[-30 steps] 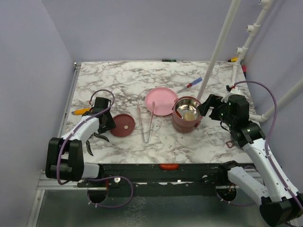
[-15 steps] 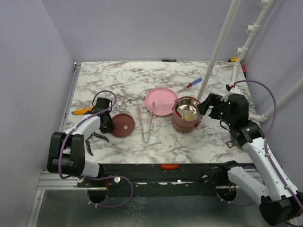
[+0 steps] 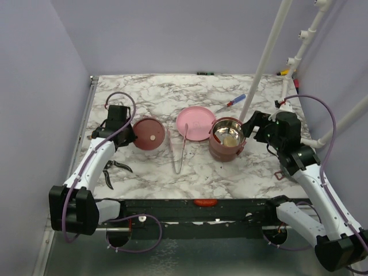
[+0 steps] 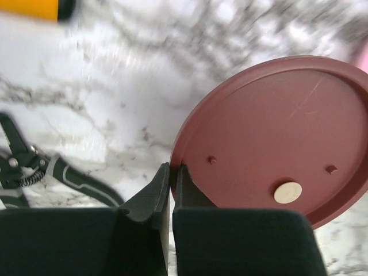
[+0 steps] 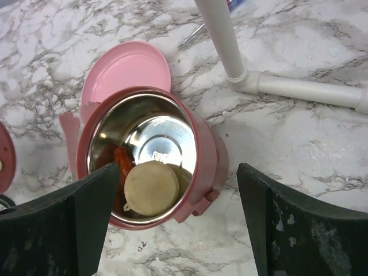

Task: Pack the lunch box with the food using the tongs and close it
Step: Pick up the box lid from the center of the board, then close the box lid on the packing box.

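— What is gripped by the left gripper (image 4: 171,172)?

— The rim of a flat round maroon disc lid (image 4: 276,132) is pinched between its closed fingers, at the lid's left edge. The lid is seen toward the left side of the grey-veined white marble table surface (image 3: 144,98). It is raised off the surface.

— And how is the right gripper (image 5: 178,172) set?

— Its jaws are spread wide and nothing is held. It is poised just right of the round dusty-red steel-lined lunch box (image 5: 210,149), with the open bowl framed between the two fingers in the wrist view.

— Where is the lunch box placed?

— Right of the surface's centre, upright and uncovered, just beside the flat round pink plastic plate (image 3: 195,122) on its far-left side. Inside it a tan-cream round object (image 5: 151,188) is seen, with red sausage-like pieces (image 5: 119,158) against the left wall.

— Are the long slim pink tongs (image 3: 181,149) picked up?

— No. They are left lying on the surface between the lid and the lunch box, untouched by either gripper, with the joined end pointed toward the near edge.

— What else is seen?

— Black-handled pliers (image 3: 112,169) are laid near the left edge, and a red-and-blue screwdriver (image 3: 231,103) lies beyond the plate, beside a slanted white pipe (image 3: 267,57).
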Controlling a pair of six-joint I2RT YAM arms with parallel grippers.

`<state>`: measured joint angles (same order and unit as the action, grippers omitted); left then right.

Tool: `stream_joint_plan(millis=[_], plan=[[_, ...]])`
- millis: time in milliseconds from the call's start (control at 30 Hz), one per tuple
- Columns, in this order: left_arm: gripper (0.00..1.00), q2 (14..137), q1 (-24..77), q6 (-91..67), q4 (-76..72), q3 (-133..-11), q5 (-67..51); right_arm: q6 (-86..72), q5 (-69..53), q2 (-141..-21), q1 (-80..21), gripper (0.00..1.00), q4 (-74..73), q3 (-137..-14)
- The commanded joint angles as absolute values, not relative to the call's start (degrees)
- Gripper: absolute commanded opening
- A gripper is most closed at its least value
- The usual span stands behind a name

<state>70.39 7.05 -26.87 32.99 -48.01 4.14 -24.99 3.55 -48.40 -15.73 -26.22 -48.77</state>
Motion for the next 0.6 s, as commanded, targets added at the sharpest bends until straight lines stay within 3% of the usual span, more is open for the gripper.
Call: stream_joint_plan(millis=[0,167,300,567], plan=[[0.0,70.0,12.3,-25.6,37.3,-61.1,4.8,-22.9,6.9,-51.5,-15.4,0.88,-25.3,-52.8],[0.0,78.8,27.2,-28.1,39.1,-78.2,5.7,-22.3,15.3,-54.3,-15.2,0.88,-28.8,-57.9],[0.0,88.7,36.7,-27.8,39.6,-88.7,4.9,-23.3,24.2,-53.3,-12.5,0.95,-30.7,-60.4],[0.0,103.5,45.7,-26.1,41.6,-99.5,3.2,-25.1,31.1,-47.5,-9.0,0.98,-31.9,-59.9]])
